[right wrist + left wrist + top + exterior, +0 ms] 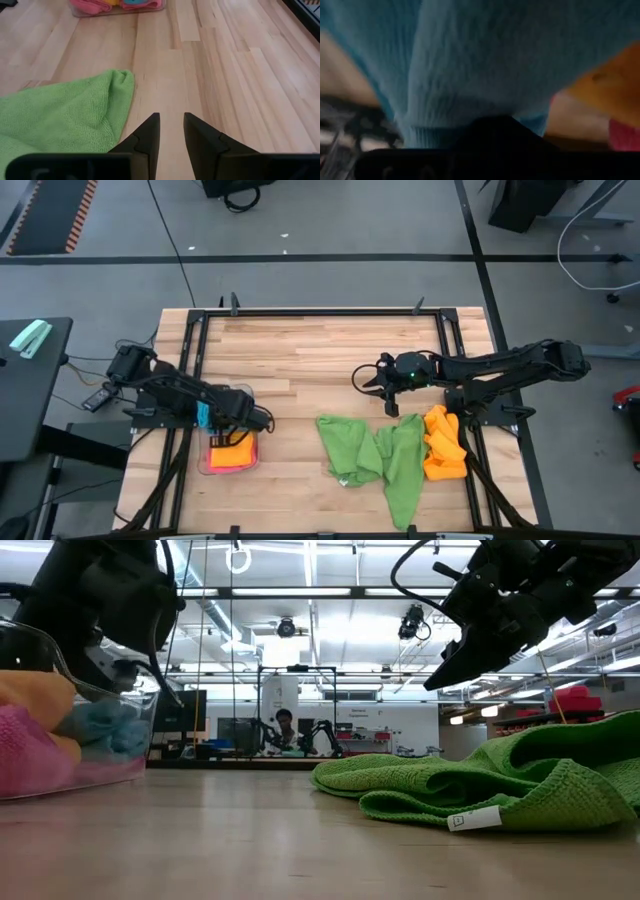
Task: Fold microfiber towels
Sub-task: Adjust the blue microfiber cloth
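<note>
While over the clear tray [205, 463], left gripper [204, 416] clamped on blue towel [485, 65] (right gripper [171, 131] slightly parted, empty).

Both my arms are dark, nearly black, built from slim jointed links with thin black cables looping off them. The right arm [510, 365] carries a small green light near its wrist. My right hand [171, 131] ends in two matte black, wedge-shaped fingers tapering to blunt tips. The left arm [175, 392] looks bulkier, cables trailing at its base.
</note>
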{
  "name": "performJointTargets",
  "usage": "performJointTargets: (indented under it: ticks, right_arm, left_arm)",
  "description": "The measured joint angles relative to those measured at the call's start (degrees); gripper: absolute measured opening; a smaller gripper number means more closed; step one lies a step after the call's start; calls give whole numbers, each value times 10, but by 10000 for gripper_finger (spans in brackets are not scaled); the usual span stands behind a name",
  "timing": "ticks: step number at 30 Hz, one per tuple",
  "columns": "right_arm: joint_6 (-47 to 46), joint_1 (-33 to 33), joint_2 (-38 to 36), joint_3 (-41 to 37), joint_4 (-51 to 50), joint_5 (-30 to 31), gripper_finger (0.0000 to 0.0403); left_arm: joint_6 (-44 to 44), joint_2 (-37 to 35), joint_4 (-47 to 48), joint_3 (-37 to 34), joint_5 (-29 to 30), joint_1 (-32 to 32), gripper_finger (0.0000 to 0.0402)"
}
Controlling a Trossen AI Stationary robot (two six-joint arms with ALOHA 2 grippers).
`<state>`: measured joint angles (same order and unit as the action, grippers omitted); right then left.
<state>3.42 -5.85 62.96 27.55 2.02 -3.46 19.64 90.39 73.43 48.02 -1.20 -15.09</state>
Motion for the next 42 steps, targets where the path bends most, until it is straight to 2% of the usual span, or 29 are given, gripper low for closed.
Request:
performJointTargets:
  ticks: [7, 12, 19, 23, 30, 37, 42]
  right_arm:
    - [0, 0, 0, 0, 0, 0, 96]
    - [0, 0, 0, 0, 0, 0, 96]
    - [0, 0, 0, 0, 0, 0, 96]
    - [-1, 0, 0, 0, 0, 0, 96]
    - [-2, 0, 0, 0, 0, 0, 96]
    - [-2, 0, 0, 0, 1, 0, 96]
    - [-2, 0, 0, 0, 2, 0, 96]
  left_arm:
    - [-14, -10, 86, 50, 6, 2, 9]
    - [-22, -29, 99, 79, 29, 3, 21]
    - [-4, -74, -43, 78, 50, 6, 53]
    - [-8, -80, -88, 75, 85, 9, 61]
    - [-6, -80, -185, -9, 100, 20, 51]
    - [3, -89, -184, 8, 115, 27, 38]
    - [-5, -88, -74, 72, 98, 28, 31]
